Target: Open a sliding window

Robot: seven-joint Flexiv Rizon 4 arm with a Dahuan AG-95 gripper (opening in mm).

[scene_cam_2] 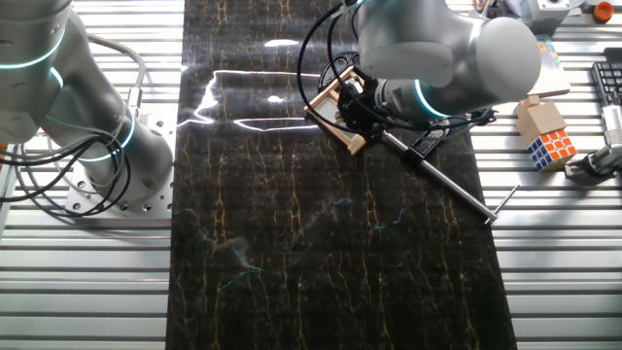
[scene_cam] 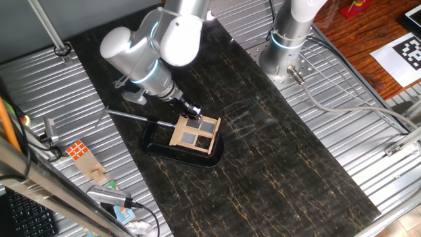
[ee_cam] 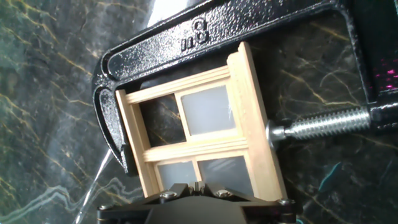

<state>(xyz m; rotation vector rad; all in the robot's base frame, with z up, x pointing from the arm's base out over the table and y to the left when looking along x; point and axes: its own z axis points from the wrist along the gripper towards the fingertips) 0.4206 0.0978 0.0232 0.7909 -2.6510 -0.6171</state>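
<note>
The sliding window (scene_cam: 195,134) is a small tan wooden frame lying flat on the dark marble mat, held in a black clamp (scene_cam: 177,153) with a metal rod (scene_cam: 131,116). My gripper (scene_cam: 193,112) points down at the window's far edge, touching or just above it. In the hand view the window (ee_cam: 199,146) fills the middle. Three panes look greyish; one pane (ee_cam: 158,118) shows the dark mat through it. My gripper (ee_cam: 196,185) is at the lower frame edge with its fingers together. In the other fixed view my arm hides most of the window (scene_cam_2: 335,102).
The clamp's screw (ee_cam: 323,123) presses the window's side. A Rubik's cube (scene_cam: 77,150) and a wooden block (scene_cam_2: 537,115) lie on the ribbed table beside the mat. A second arm's base (scene_cam: 286,52) stands at the mat's far corner, with cables around it.
</note>
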